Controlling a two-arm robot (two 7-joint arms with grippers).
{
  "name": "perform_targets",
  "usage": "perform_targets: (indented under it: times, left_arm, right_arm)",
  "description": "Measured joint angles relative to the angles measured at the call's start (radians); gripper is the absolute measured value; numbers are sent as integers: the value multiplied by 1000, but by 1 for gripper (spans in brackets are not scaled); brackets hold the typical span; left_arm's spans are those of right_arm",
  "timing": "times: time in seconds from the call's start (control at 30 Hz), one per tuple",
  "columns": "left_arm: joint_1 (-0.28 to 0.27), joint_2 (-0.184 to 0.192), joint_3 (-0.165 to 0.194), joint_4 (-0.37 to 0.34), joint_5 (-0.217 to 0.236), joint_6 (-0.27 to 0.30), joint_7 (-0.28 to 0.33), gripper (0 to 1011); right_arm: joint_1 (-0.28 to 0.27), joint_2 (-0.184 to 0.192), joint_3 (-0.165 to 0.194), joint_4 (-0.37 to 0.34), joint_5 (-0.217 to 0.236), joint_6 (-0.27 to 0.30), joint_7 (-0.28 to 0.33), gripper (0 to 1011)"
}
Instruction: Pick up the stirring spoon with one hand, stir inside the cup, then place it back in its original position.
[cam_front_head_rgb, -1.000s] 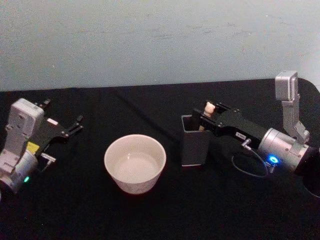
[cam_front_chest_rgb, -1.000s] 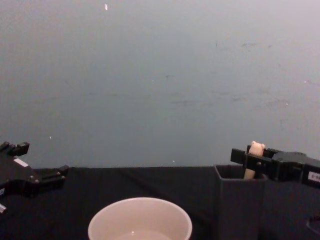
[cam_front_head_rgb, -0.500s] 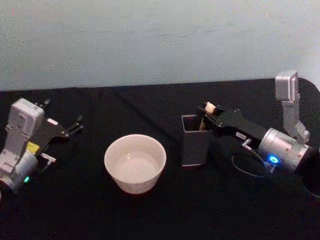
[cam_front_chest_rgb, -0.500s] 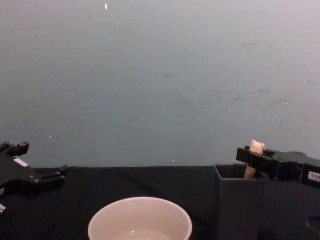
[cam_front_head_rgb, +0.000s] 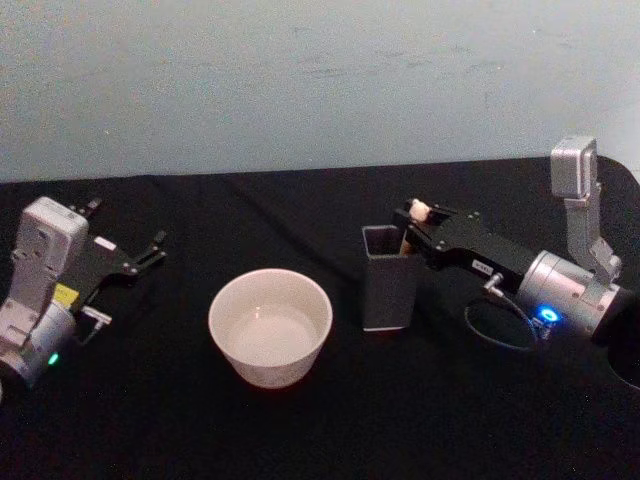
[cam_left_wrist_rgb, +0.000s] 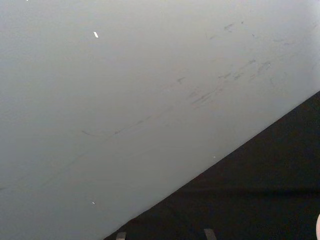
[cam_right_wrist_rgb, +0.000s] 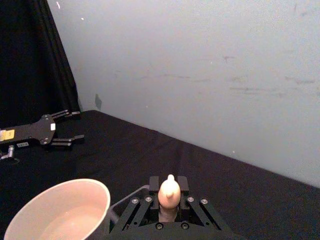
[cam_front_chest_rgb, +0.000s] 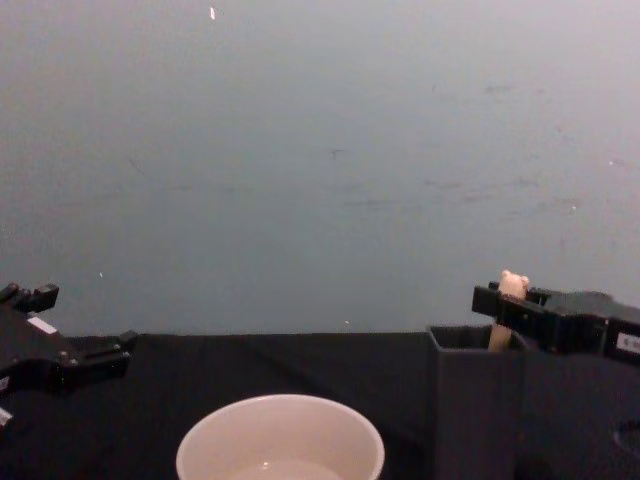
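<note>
your right gripper (cam_front_head_rgb: 410, 228) clamps the stirring spoon (cam_front_head_rgb: 420, 210) under its bear head, to draw it straight up from the holder (cam_front_head_rgb: 388, 295) beside the cup (cam_front_head_rgb: 270, 325) mid-table; left gripper (cam_front_head_rgb: 140, 258) rests spread by the left edge of the table (cam_front_head_rgb: 300, 440).

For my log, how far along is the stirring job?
Done: the right gripper is shut on the stirring spoon below its bear head. In hand: the spoon stands in the dark grey holder, not in the cup. Left: lift, stir, return, unless stirring is already over; I cannot tell. The left gripper idles open.
</note>
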Motion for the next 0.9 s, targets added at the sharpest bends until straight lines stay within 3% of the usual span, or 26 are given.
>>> perform_targets:
  times: [0.3,0.67,0.9]
  left_arm:
    - [0,0,0,0,0,0,0,1001]
    - [0,0,0,0,0,0,0,1001]
    - [0,0,0,0,0,0,0,1001]
  right_arm:
    - [2,16,10,-46,-26,-17,-8,211]
    - [-24,49,38,-175,14,-17,14,211]
    - [-26,60,43,-218,19,-30,12,211]
